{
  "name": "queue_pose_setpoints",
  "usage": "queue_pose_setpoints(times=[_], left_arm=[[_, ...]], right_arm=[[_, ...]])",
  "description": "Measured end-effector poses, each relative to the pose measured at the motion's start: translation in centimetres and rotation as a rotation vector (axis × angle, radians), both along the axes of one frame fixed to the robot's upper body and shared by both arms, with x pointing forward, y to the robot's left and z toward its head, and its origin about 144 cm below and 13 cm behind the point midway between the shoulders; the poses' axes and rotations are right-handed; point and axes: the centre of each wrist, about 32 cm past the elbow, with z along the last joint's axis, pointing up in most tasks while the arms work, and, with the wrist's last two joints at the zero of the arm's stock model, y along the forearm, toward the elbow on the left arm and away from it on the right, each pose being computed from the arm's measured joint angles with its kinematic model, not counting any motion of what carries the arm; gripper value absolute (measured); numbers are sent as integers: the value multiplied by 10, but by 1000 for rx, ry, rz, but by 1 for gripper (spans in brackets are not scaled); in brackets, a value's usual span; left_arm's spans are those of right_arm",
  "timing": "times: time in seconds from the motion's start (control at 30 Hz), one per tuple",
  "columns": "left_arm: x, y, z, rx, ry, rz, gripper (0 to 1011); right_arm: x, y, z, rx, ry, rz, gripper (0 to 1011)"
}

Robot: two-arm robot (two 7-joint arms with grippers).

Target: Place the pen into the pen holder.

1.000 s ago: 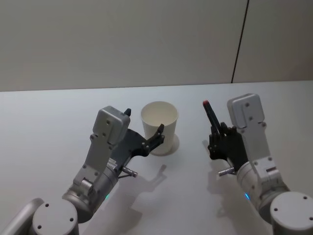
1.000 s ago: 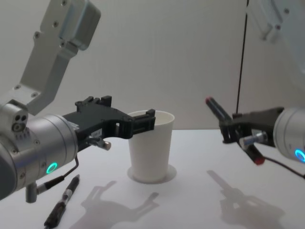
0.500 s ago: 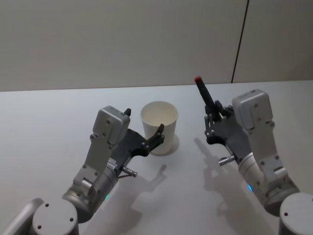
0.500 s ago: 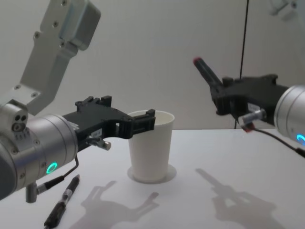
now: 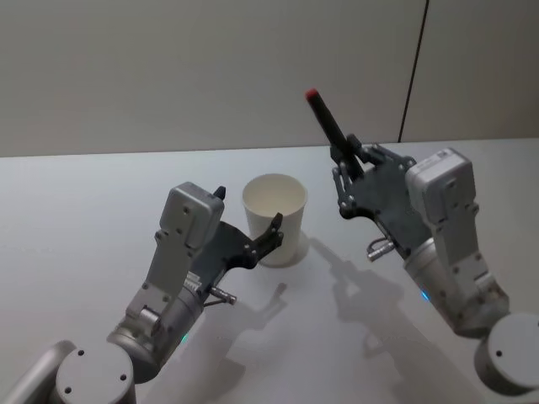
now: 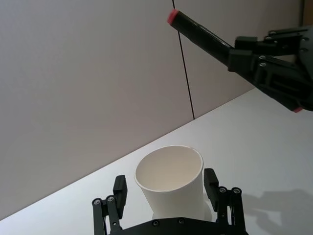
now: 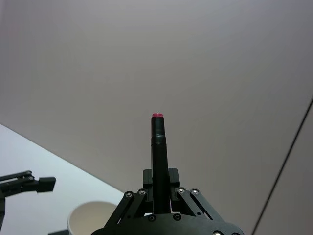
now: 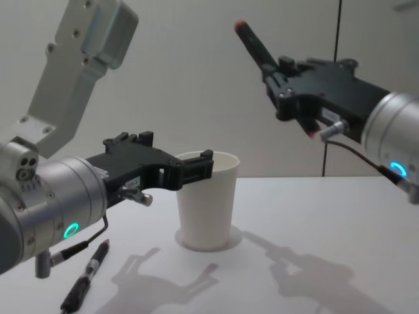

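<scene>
Worktop (image 5: 84, 210): white and bare along its far edge, where it meets the plain wall (image 5: 168, 67). A dark vertical seam (image 5: 413, 76) runs down the wall on the right.

Pen holder (image 5: 274, 215): a white paper cup, upright on a thin round base (image 5: 299, 248), mid-worktop. Its mouth is open and nothing covers it. From the chest view, there is bare worktop to its right and in front.

Left claw (image 5: 248, 206): released, low at rim height. One finger sits on each side of the pen holder, close to the cup. I cannot tell whether either one touches. The fingers take up the room on both flanks of the cup but leave the mouth unobstructed from above.

Right claw (image 5: 347, 164): clenched on the pen (image 5: 324, 114), raised well above the worktop and higher than the cup rim, on the cup's right. The pen is black with a red tip. It tilts so that the tip points up and leans toward the cup side. There is open air between the pen and the rim.

A spare black pen (image 8: 88, 275) lies flat on the near worktop under the left arm, apart from the cup.
</scene>
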Motion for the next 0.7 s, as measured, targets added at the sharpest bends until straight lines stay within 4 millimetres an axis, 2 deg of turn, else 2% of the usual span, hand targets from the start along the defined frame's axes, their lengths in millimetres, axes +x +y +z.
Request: queue_pose_setpoints(times=[0.33, 0.7], left_arm=[[0, 0, 0, 0, 0, 0, 1004], [0, 0, 0, 0, 0, 0, 1004]], right_arm=[[43, 3, -5, 3, -131, 134, 177], [73, 12, -11, -6, -160, 191, 177]])
